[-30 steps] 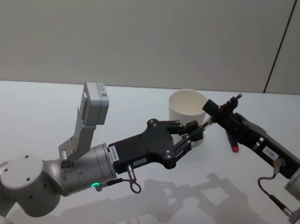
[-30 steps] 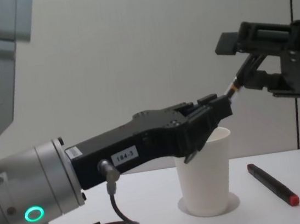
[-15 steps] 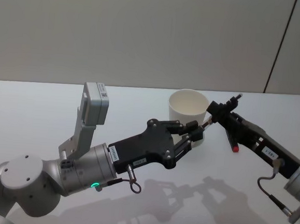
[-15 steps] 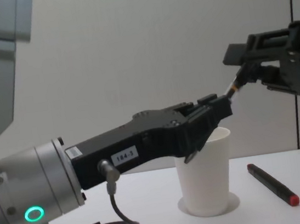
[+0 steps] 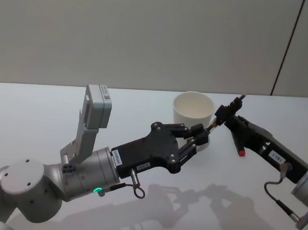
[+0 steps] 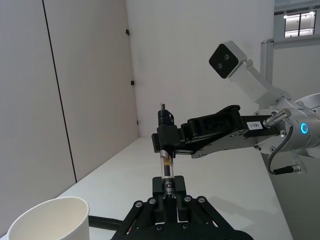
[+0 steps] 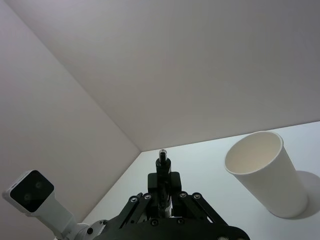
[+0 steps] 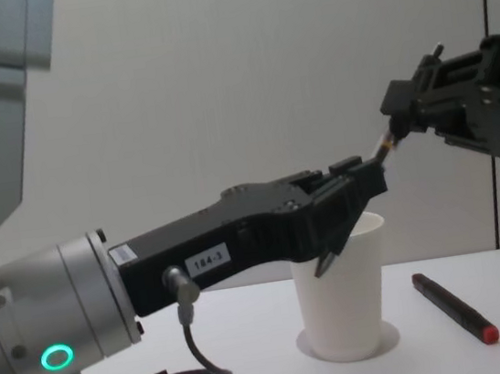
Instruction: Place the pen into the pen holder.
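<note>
- Pen [image 5: 212, 126]: off the bench [image 5: 48, 106], held in air btw both grippers; slants up toward robot's right; not inside holder.
- Left gripper [image 5: 205, 132]: arm reaches fwd from lower left; fingers pinched narrow on pen's lower end; chest view puts that end just above the rim, on holder's right side.
- Right gripper [image 5: 222, 115]: comes in from the right, higher than the left one; fingers clamped on pen's upper part; pen's dark top end pokes out past them; short stretch of barrel bare btw the two grippers.
- Left wrist view: barrel runs straight from own fingers into right gripper; both grips in line.
- Pen holder [image 5: 185, 117]: white paper cup, upright on bench, mouth up; left gripper's fingertips sit at its near-right rim in head view; cannot tell if they touch it.
- Second pen [image 5: 241, 150]: dark w/ red end; lies flat on bench right of holder, apart from it; under right gripper, partly hidden by it in head view.
- Backdrop: plain wall [image 5: 149, 35] behind bench.
</note>
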Motion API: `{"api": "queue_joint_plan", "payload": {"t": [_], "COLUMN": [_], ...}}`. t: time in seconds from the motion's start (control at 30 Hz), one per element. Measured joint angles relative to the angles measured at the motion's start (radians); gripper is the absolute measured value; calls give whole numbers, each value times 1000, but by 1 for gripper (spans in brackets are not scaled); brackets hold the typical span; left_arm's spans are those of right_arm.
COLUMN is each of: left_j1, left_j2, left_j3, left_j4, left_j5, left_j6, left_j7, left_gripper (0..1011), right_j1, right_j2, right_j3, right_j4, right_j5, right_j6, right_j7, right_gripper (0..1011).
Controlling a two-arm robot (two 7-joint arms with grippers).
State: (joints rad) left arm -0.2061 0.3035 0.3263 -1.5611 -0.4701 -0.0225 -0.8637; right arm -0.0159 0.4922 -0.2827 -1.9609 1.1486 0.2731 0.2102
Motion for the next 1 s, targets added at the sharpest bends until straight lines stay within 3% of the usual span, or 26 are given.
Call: {"api": "queue_joint_plan", "payload": {"t": [0.37, 1.0], "left_j1": [0, 0], "left_j2": [0, 0], "left_j3": [0, 0], "left_j4": [0, 0], "left_j5": [1, 0], "left_j6": [0, 0], "left_j7": [0, 0], "left_gripper": [162, 772], "right_j1": [0, 0], "right_j2": [0, 0], "right_j3": [0, 0], "right_j4": [0, 0], "right_j5": [0, 0], "right_j6": [0, 0], "right_j7": [1, 0], "right_gripper": [130, 130]}}
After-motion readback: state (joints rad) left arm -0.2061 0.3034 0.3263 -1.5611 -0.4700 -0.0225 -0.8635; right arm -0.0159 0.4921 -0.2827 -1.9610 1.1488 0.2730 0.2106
